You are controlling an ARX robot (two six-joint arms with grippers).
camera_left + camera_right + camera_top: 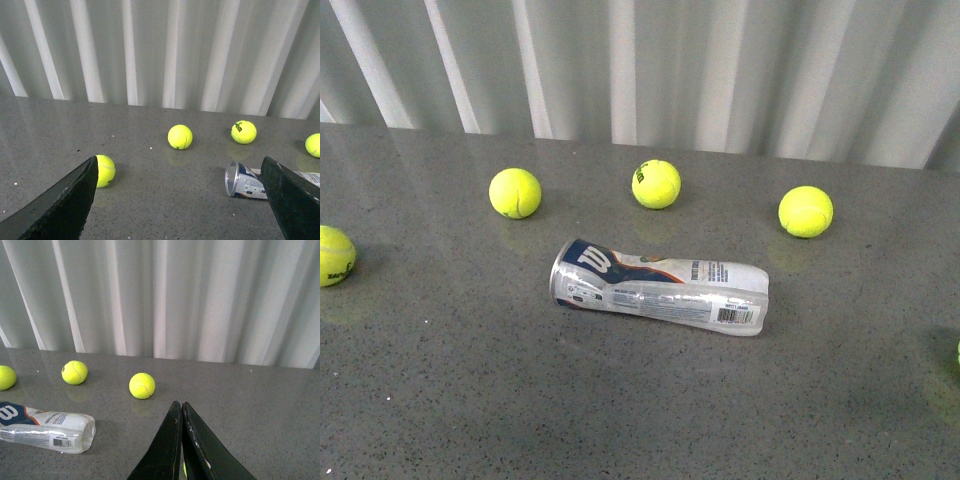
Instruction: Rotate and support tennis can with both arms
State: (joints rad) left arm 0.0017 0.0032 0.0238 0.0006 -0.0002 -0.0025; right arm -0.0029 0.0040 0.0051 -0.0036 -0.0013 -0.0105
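The tennis can (660,288) lies on its side in the middle of the grey table, a clear dented tube with a white-and-navy label, its open metal rim toward the left. Neither arm shows in the front view. In the left wrist view the can (245,181) lies ahead, partly behind one finger; my left gripper (180,167) is open and holds nothing, well short of the can. In the right wrist view the can's closed end (47,427) lies off to one side, and my right gripper (180,404) is shut with nothing between its fingers.
Three yellow-green tennis balls (515,193) (656,184) (806,211) sit in a row behind the can. Another ball (334,256) rests at the far left edge. A pleated white curtain (650,60) backs the table.
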